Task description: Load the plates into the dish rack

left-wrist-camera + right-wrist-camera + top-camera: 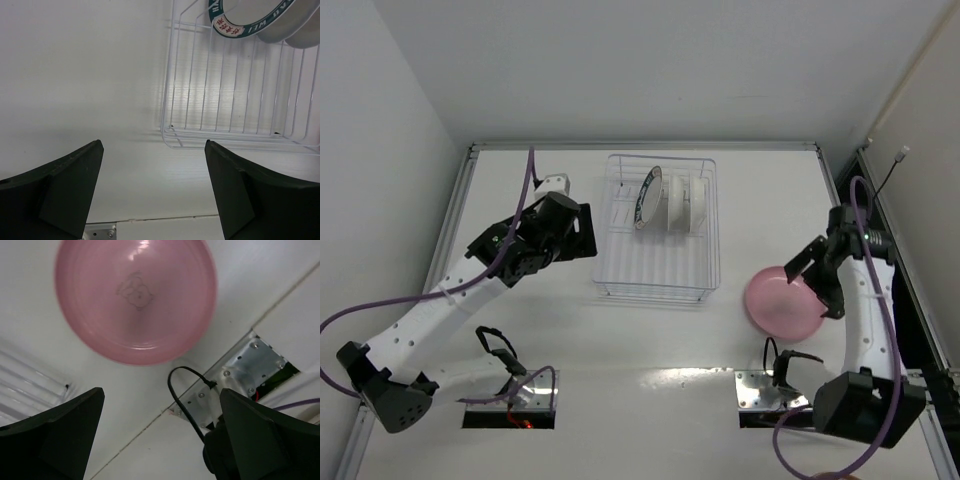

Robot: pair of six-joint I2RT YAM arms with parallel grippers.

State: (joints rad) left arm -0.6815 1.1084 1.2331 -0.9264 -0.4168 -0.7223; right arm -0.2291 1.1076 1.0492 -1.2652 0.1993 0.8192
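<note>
The white wire dish rack (660,262) stands mid-table. A teal-rimmed plate (648,197) stands on edge in its far half, with a pale plate (685,203) upright next to it. The pink plate (782,303) lies flat on the table to the right of the rack. My right gripper (813,283) hovers open over that plate's right side, holding nothing; its wrist view shows the pink plate (136,297) ahead of the open gripper (160,435). Left of the rack, my left gripper (588,238) is open and empty. Its wrist view shows the gripper (152,190), the rack (220,135) and the teal-rimmed plate (226,25).
Metal base plates (765,390) with cables sit at the near edge; one base plate (250,370) and a black cable loop (182,390) lie just beyond my right fingers. A raised table rim (640,146) and white walls bound the table.
</note>
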